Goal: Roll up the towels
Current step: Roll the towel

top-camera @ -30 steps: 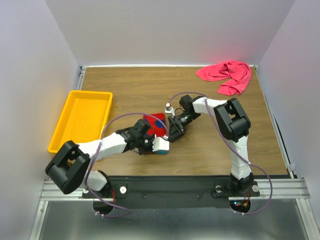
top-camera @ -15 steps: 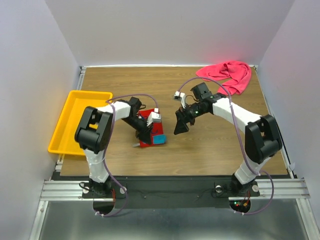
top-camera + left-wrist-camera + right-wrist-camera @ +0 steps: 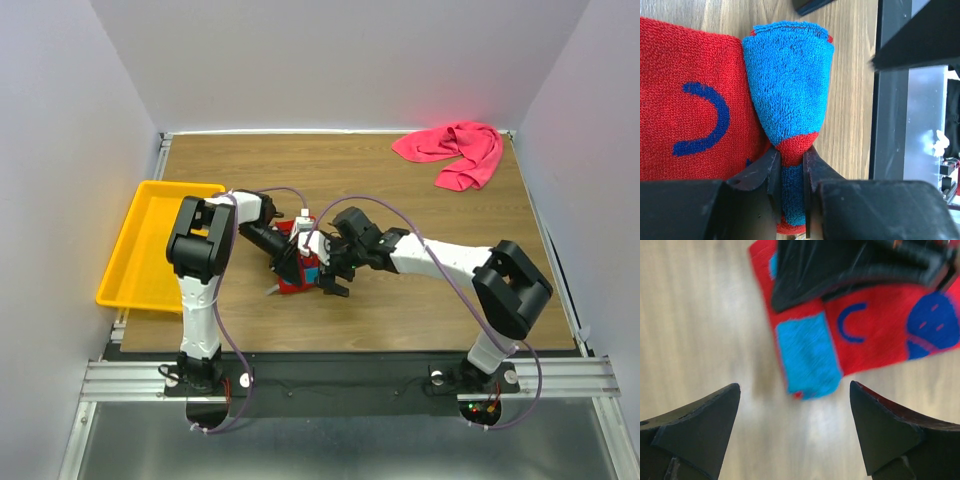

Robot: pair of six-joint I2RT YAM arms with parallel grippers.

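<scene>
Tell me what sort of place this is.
Probably a lab robot cell: a wood-grain table boxed in by plain white walls, with two black-and-white robot arms bolted to a metal rail.

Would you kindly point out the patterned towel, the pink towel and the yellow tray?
patterned towel (image 3: pixel 790 85), left wrist view, rolled blue end
pink towel (image 3: pixel 455 148), top view, crumpled middle
yellow tray (image 3: pixel 160 245), top view, bare floor
</scene>
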